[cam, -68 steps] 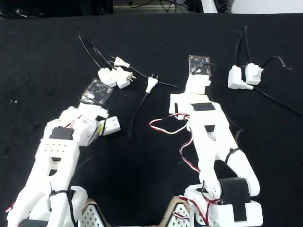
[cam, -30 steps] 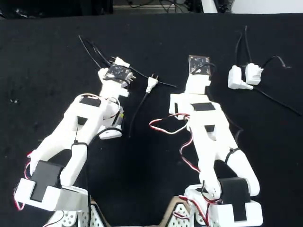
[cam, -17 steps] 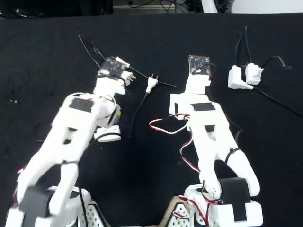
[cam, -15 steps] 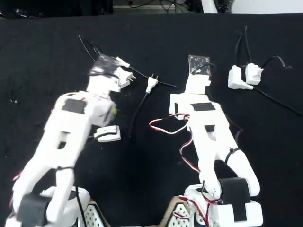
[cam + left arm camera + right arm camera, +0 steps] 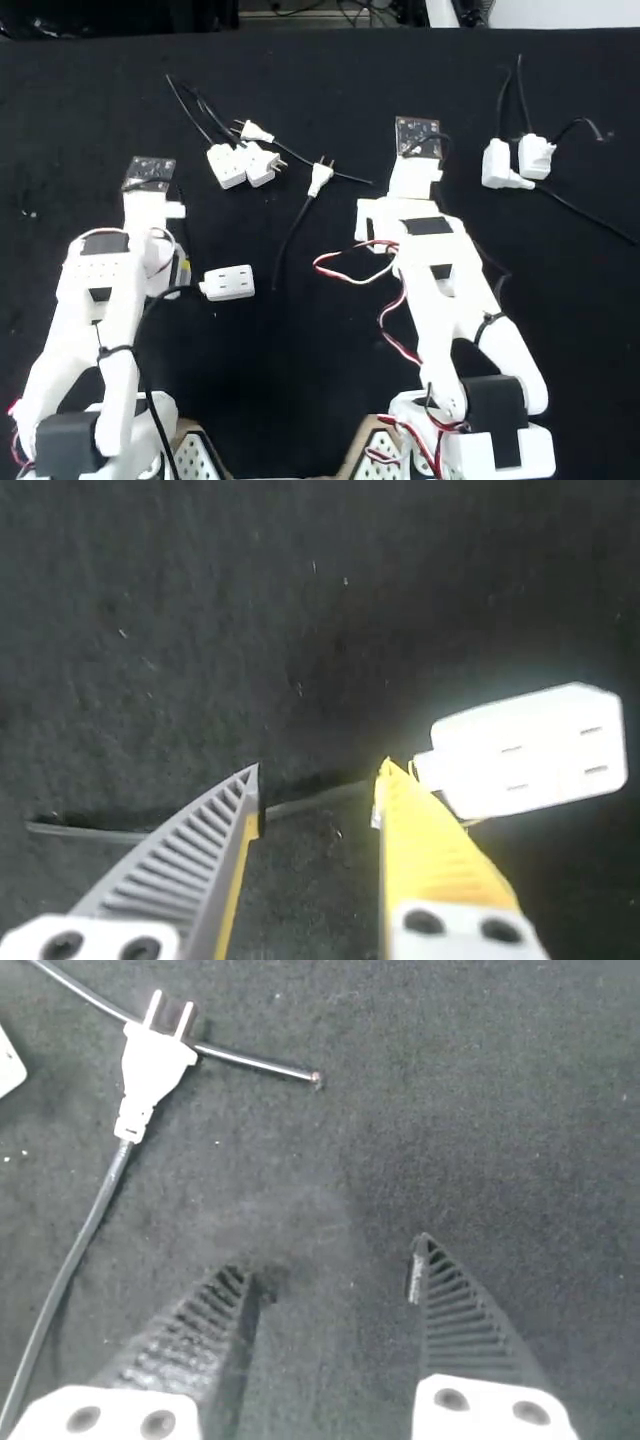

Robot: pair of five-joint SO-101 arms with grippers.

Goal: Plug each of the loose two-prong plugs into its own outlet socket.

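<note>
A loose white two-prong plug (image 5: 320, 178) on a black cord lies at the table's middle back; the right wrist view shows this plug (image 5: 152, 1060) ahead of my right gripper (image 5: 330, 1270), which is open and holds nothing. Left of it, white outlet blocks (image 5: 240, 163) sit clustered with a plug (image 5: 254, 131) among black cords. A single white outlet block (image 5: 228, 282) lies beside the left arm. My left gripper (image 5: 318, 778) is open over bare cloth, with a white outlet block (image 5: 525, 750) just past its yellow finger (image 5: 430, 850) and a thin cord (image 5: 60, 828) crossing under it.
Two more white outlet blocks (image 5: 515, 160) with black cords lie at the back right. Black cloth (image 5: 300, 340) covers the table. Red and white wires (image 5: 350, 268) hang from the right arm.
The left arm was over the outlet cluster at the back and has swung away to the left. The single outlet block stays on the cloth. The right arm has barely moved.
</note>
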